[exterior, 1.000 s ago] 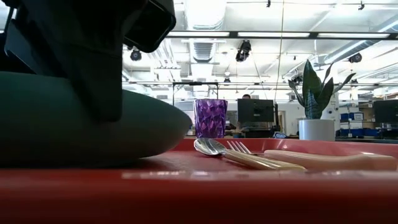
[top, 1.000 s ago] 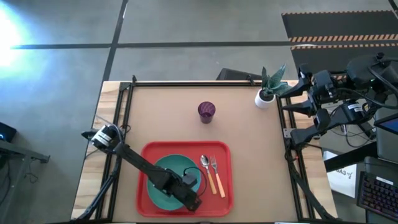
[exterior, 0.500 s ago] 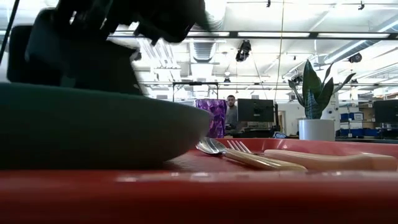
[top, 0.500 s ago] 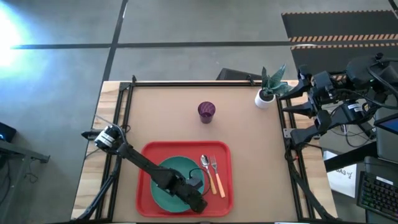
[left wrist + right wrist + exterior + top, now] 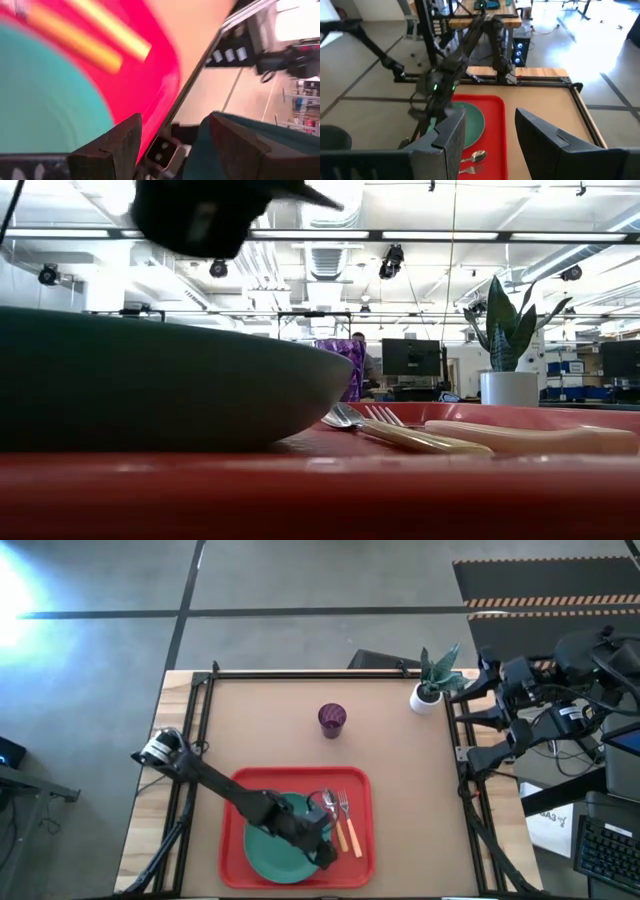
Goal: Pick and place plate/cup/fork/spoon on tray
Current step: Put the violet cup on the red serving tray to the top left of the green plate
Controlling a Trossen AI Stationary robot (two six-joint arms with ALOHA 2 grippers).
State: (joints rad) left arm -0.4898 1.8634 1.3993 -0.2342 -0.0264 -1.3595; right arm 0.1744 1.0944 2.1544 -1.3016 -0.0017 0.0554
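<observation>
A red tray (image 5: 232, 840) sat at the near edge of the table. It held a teal plate (image 5: 262, 852) on its left half, with a spoon (image 5: 330, 808) and a fork (image 5: 346, 812) lying side by side on its right half, handles toward the near edge. The left gripper (image 5: 322, 840) hovered over the plate's right rim, just beside the spoon; its two fingers stood apart with nothing between them. The right gripper (image 5: 487, 135) waited off the table's right side, fingers parted and empty.

The purple cup (image 5: 332, 719) stood upright on the bare table, well apart from the tray, toward the far side. It was the only task item not on the tray. It looked like light, rigid plastic, probably smooth and a little slippery, and easy to tip. A grip across its wall or over the rim would likely suit. A potted plant (image 5: 430, 687) stood at the far right corner.
</observation>
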